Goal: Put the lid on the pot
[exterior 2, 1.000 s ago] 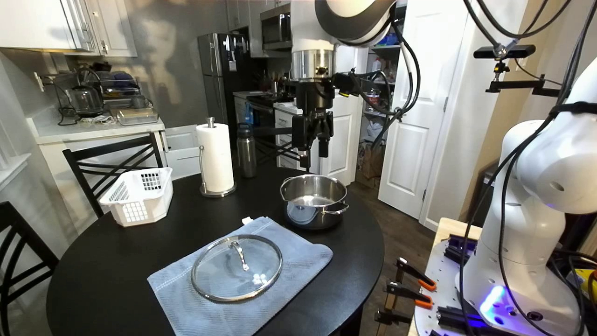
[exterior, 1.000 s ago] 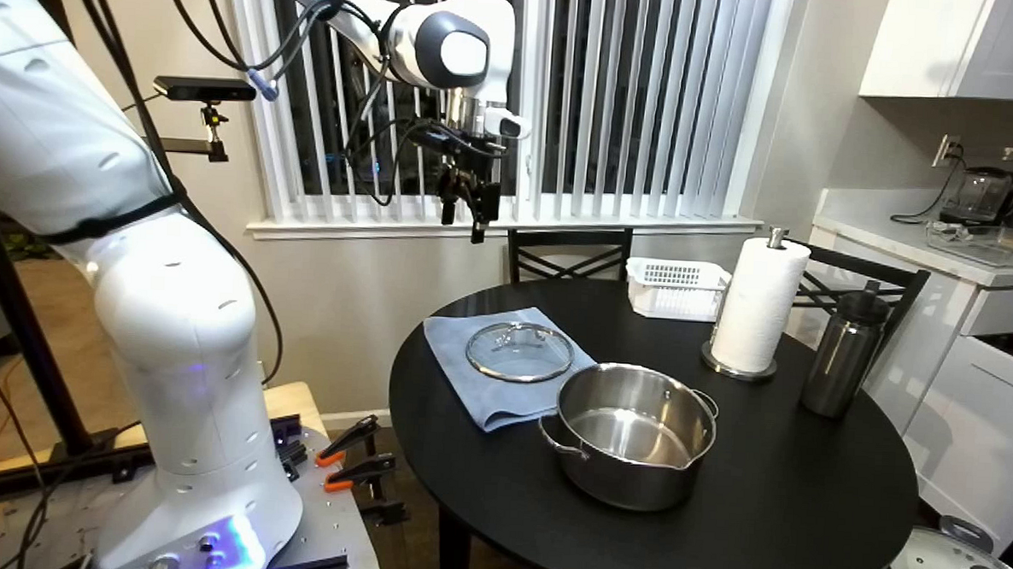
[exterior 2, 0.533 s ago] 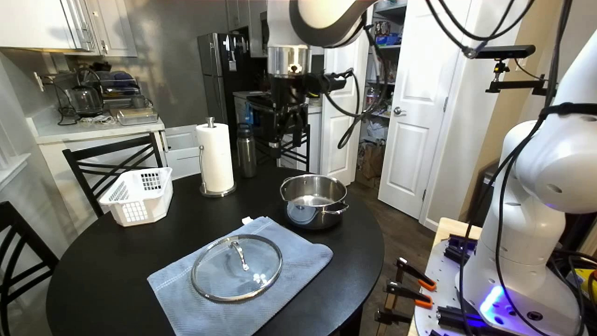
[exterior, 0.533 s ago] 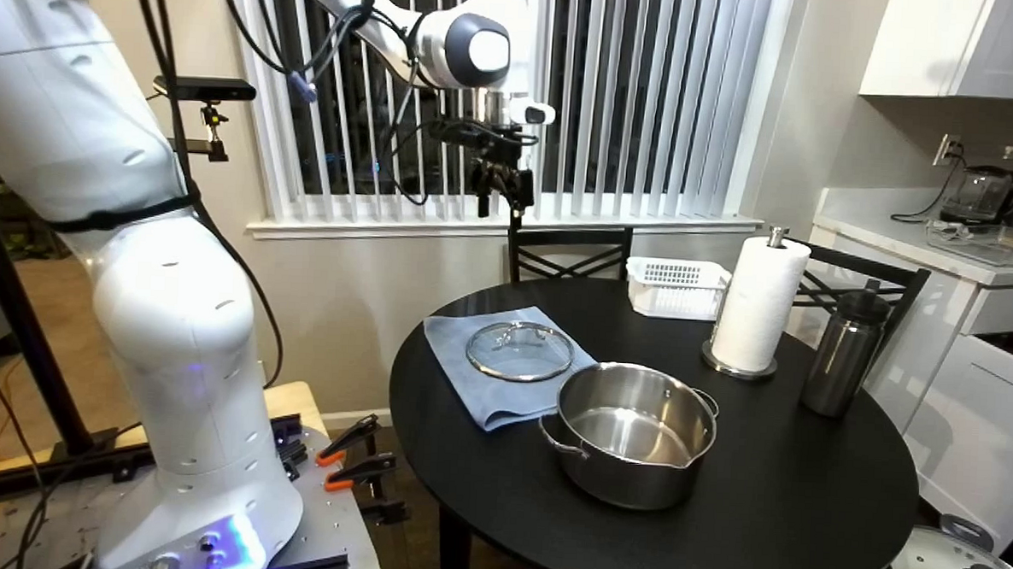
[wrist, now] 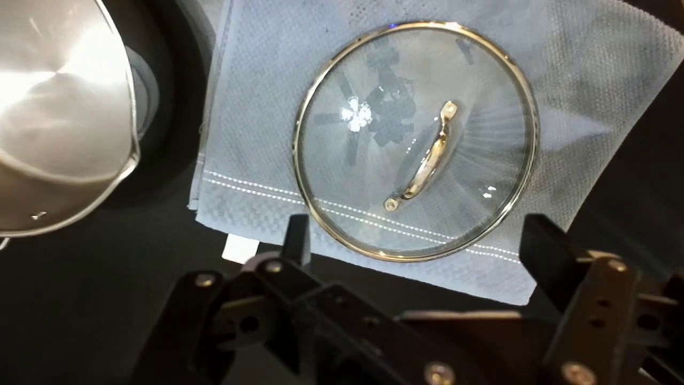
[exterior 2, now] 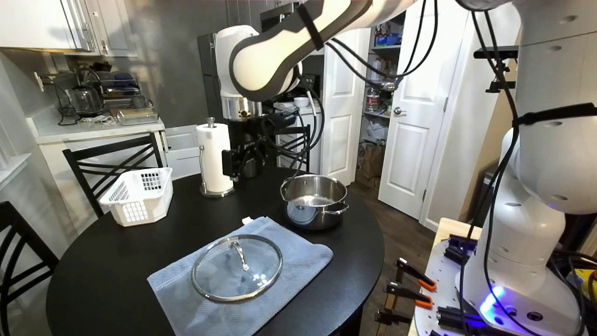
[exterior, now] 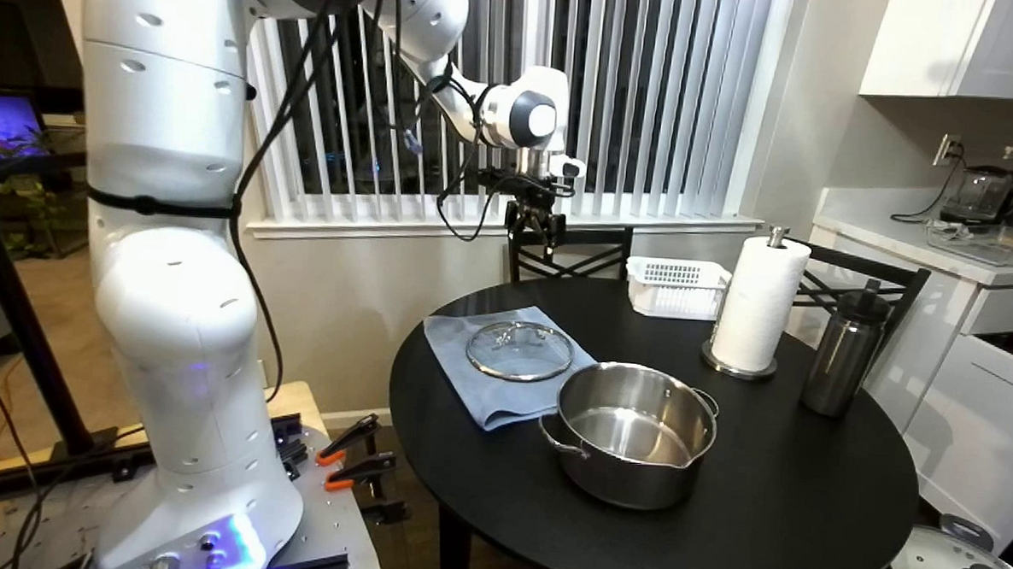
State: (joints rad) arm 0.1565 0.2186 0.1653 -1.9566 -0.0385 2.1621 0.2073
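Observation:
The lid is a clear glass disc with a metal rim and an arched metal handle. It lies flat on the cloth in both exterior views (exterior: 521, 352) (exterior 2: 237, 268) and in the wrist view (wrist: 481, 160). The shiny steel pot stands open beside the cloth in both exterior views (exterior: 635, 478) (exterior 2: 315, 200); part of it shows at the left of the wrist view (wrist: 59, 128). My gripper (exterior: 537, 239) is in the air above the far part of the table, apart from lid and pot. In the wrist view its fingers (wrist: 419, 235) are wide apart with nothing between them.
The blue-grey cloth (exterior: 501, 404) lies under the lid on the round black table (exterior: 771, 501). A white basket (exterior 2: 140, 196), a paper towel roll (exterior 2: 215, 158) and a dark metal bottle (exterior: 846, 351) stand on the table. Chairs (exterior: 572, 245) and the window stand behind it.
My gripper has come down and moved out over the table, away from above the pot towards the paper towel side in an exterior view. The lid, pot and cloth have not moved.

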